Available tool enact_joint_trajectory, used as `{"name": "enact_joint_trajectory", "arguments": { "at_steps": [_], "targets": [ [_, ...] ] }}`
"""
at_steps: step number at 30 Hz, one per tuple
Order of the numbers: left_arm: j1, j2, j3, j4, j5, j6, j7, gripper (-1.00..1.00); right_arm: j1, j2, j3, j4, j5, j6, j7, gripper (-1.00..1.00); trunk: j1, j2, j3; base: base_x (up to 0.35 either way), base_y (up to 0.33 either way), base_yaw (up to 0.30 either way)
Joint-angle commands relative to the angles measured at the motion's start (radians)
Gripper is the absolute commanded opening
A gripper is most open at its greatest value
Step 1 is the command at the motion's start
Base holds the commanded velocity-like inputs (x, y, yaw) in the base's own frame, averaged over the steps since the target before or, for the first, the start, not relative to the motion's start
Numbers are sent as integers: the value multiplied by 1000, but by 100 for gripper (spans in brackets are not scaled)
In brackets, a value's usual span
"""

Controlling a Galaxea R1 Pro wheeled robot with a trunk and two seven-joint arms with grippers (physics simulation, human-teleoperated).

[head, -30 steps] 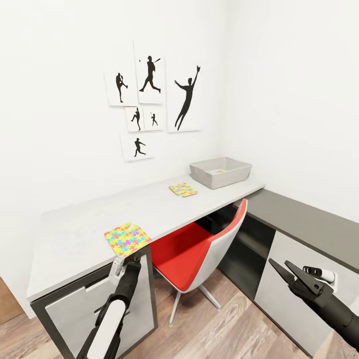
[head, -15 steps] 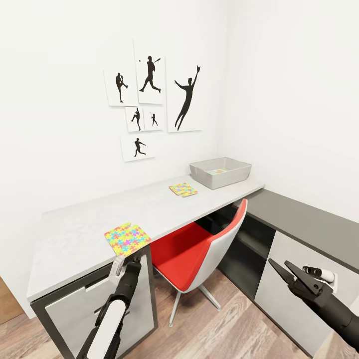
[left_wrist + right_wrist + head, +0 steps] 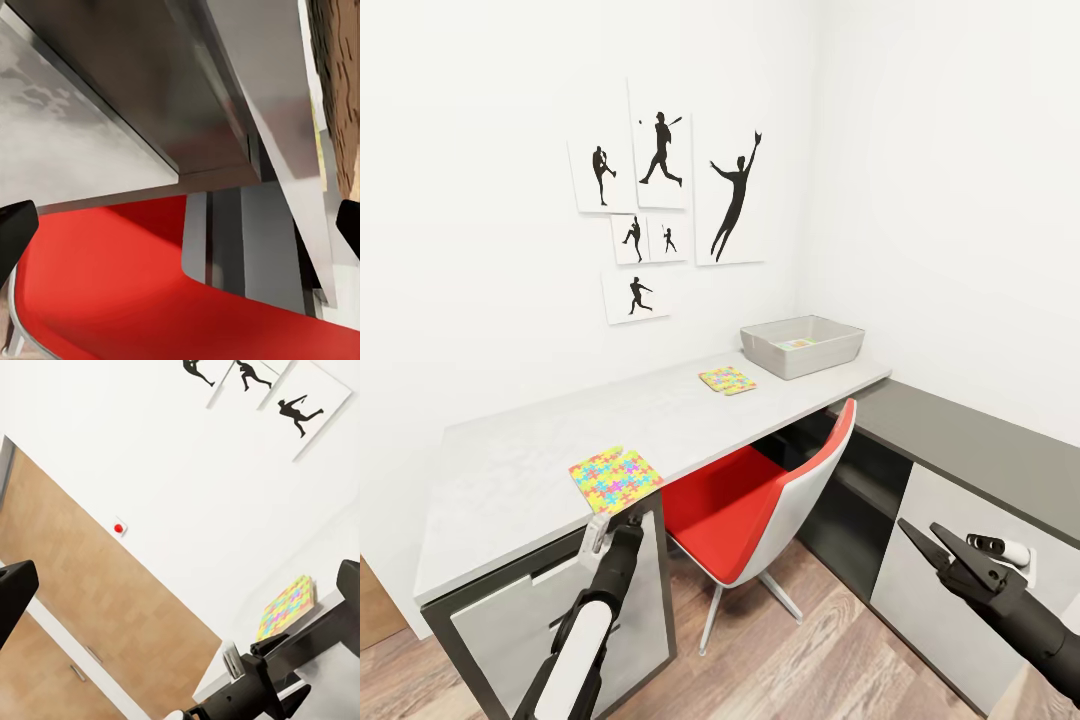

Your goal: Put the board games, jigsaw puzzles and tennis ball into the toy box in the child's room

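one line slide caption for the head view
Both open grippers, left and right, wait below the table holding two jigsaw puzzles and the toy box.

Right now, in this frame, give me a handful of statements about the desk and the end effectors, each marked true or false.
1. Two jigsaw puzzles lie on the table: the near jigsaw puzzle and the far jigsaw puzzle. True.
2. The toy box sits on the floor. False: it stands on the table.
3. The right end effector is open and empty. True.
4. The chair seat is blue. False: it is red.
5. The left end effector grips a puzzle. False: it is below the table edge, holding nothing.
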Motion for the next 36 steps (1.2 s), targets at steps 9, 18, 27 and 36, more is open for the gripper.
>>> {"name": "enact_joint_trajectory", "arguments": {
  "at_steps": [9, 18, 27, 36],
  "targets": [
    [0, 0, -2, -19, 9, 4, 6, 100, -1, 0, 0, 0, -4, 6, 0, 100, -23, 41, 18, 0, 0, 0],
    [0, 0, -2, -27, 9, 7, 2, 100, -1, 0, 0, -1, -4, 6, 0, 100, -23, 41, 18, 0, 0, 0],
    [0, 0, -2, -28, 9, 7, 2, 100, -1, 0, 0, -1, -4, 6, 0, 100, -23, 41, 18, 0, 0, 0],
    [0, 0, -2, -29, 9, 7, 2, 100, -1, 0, 0, -1, -4, 6, 0, 100, -23, 41, 18, 0, 0, 0]
  ]
}}
